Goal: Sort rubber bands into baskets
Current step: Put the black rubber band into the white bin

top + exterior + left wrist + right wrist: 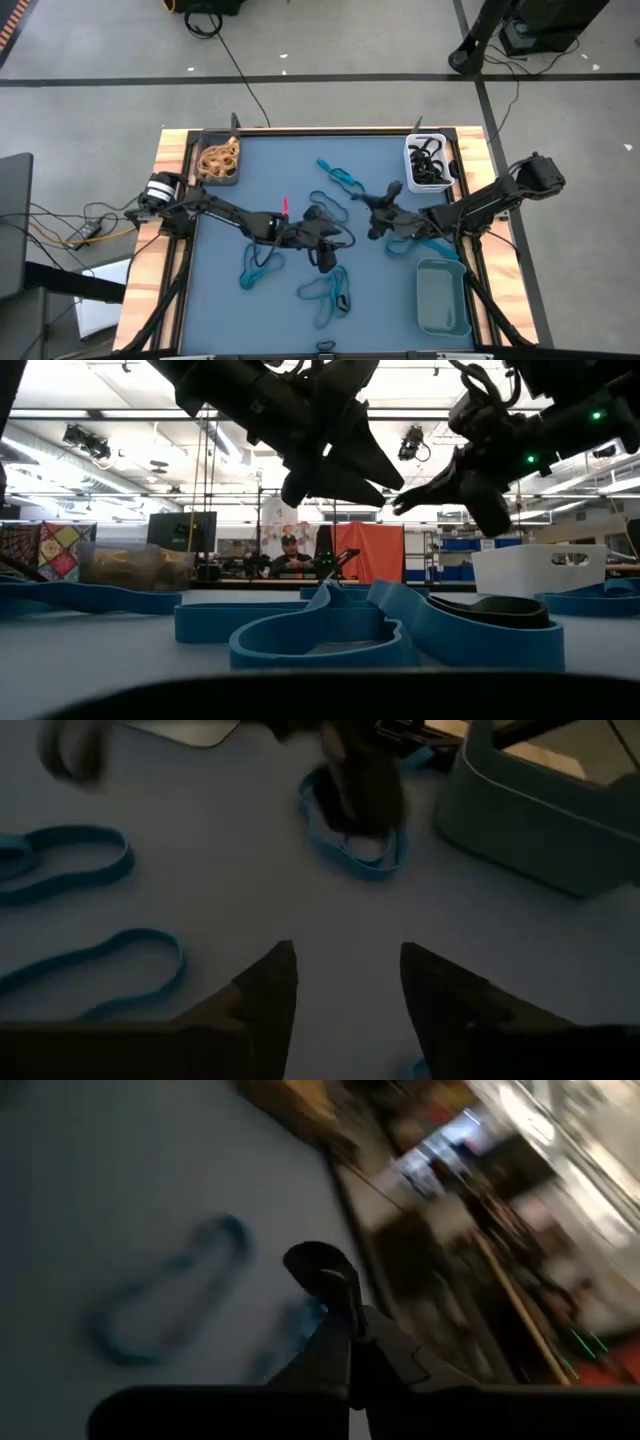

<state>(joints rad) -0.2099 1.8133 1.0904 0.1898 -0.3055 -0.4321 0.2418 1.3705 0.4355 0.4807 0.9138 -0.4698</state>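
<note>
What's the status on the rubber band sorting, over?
Left gripper open, empty, above mat. Right gripper shut on black rubber band, mid-table. Blue rubber bands loose on mat; teal basket empty. Nothing blocking.

Table (300, 160): blue-grey mat, light wooden border visible along left and right edges. Stands on a grey floor (350, 40) marked with dark tape lines (300, 78), one running across behind the table, another angled at upper right.

Black cables (230, 55) trail over the floor behind the table; more cables (70, 225) lie at the left side, beside a white sheet (95, 300).

Low view: large open room, ceiling with bright strip lights (120, 410) and hung fixtures (85, 440). An orange panel (375, 552) stands at centre back, a patterned quilt (55, 550) at far left, a dark monitor (180, 530) nearby. A person (290, 555) sits at a distant desk.
</note>
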